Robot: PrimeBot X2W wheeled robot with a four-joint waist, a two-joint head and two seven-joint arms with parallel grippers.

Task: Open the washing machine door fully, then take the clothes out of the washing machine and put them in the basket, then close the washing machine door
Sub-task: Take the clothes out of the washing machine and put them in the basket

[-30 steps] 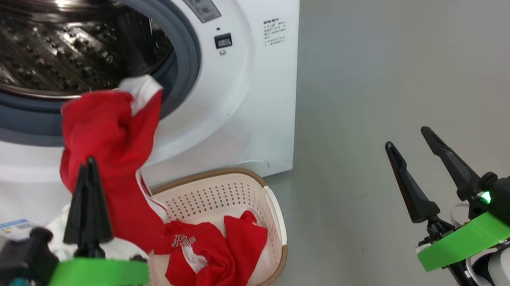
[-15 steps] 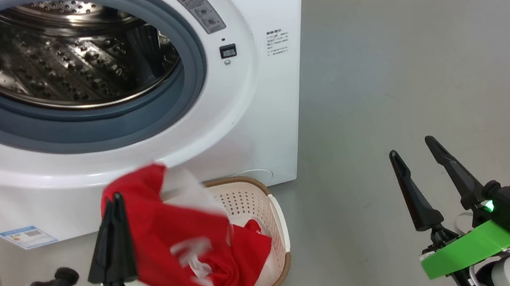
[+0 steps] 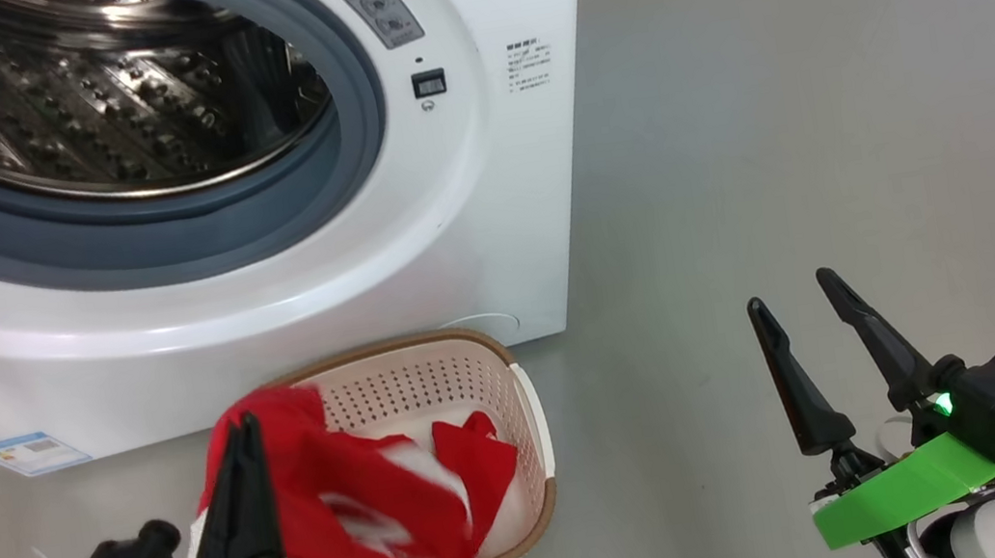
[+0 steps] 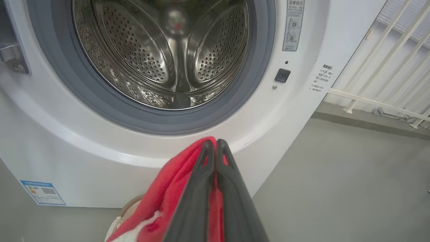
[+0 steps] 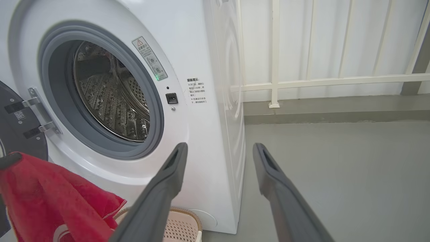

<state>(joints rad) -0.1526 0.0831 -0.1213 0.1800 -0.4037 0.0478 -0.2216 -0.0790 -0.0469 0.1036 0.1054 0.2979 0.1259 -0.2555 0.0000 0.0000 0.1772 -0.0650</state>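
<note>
Red clothes [image 3: 331, 482] lowered, now over basket [image 3: 420, 387]

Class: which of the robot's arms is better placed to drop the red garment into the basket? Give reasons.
Left. The left fingers are shut on the clothes, which hang over the basket. The right fingers stand open and empty, off to the side.

I see a smooth grey floor [image 3: 826, 126] running from near me out to the far right, matte, with a few faint scuffs. At its far end it meets a low grey kerb [image 5: 336, 116]. A white railing [image 5: 319, 81] of thin upright bars and one cross rail stands on that kerb. Close behind it is a pale white surface [image 5: 352, 40], wall or screen, I cannot tell. A dark post [image 5: 416, 67] slants at the far right edge. The light is soft and even.
</note>
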